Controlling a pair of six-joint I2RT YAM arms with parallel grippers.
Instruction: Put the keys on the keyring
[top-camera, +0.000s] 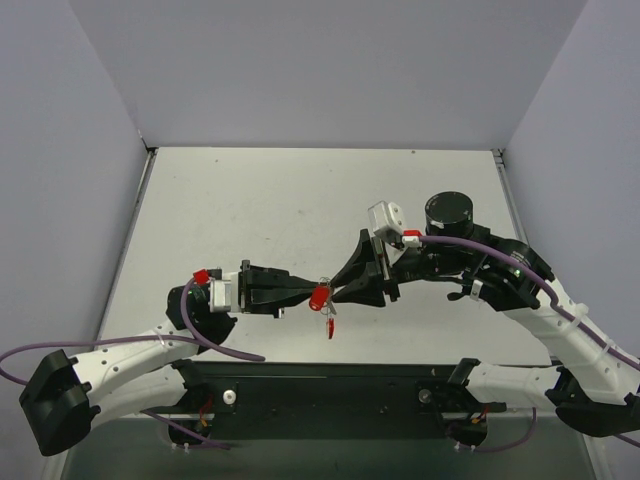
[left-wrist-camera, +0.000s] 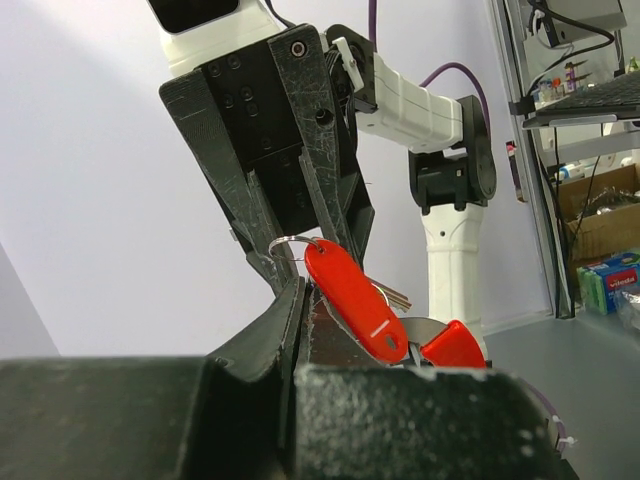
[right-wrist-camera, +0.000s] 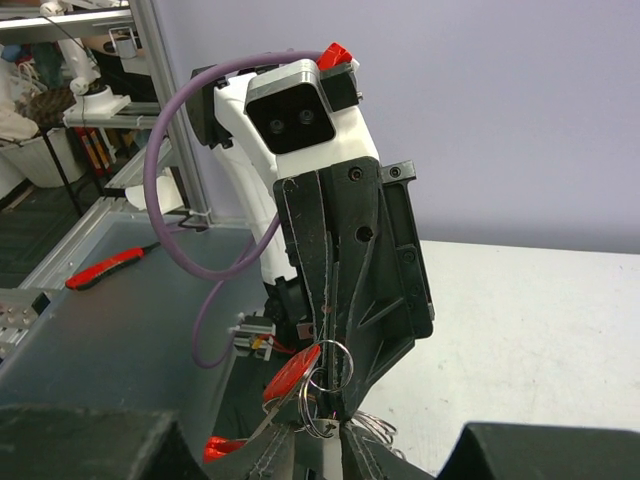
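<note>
The left jaws (top-camera: 305, 294) are pressed together and pinch the wire of the keyring (left-wrist-camera: 292, 238), a small silver loop that rises out of their tips in the left wrist view. The right jaws (top-camera: 337, 293) meet them tip to tip above the table (top-camera: 300, 200). Their fingers (left-wrist-camera: 330, 200) stand close together about the loop's top, but whether they actually grip it cannot be told. A long red key tag hangs on the loop and slants down past the left tips, a silver shaft only partly seen behind the tag. A second red piece (left-wrist-camera: 455, 345) sits lower, cut off by the left jaws' body. From above it shows as a small thing dangling under the meeting point. In the right wrist view more than one silver loop overlaps at the left tips, and they are hard to tell apart. A blue box (left-wrist-camera: 608, 280) at the room's edge carries white lettering too small to read surely.
</note>
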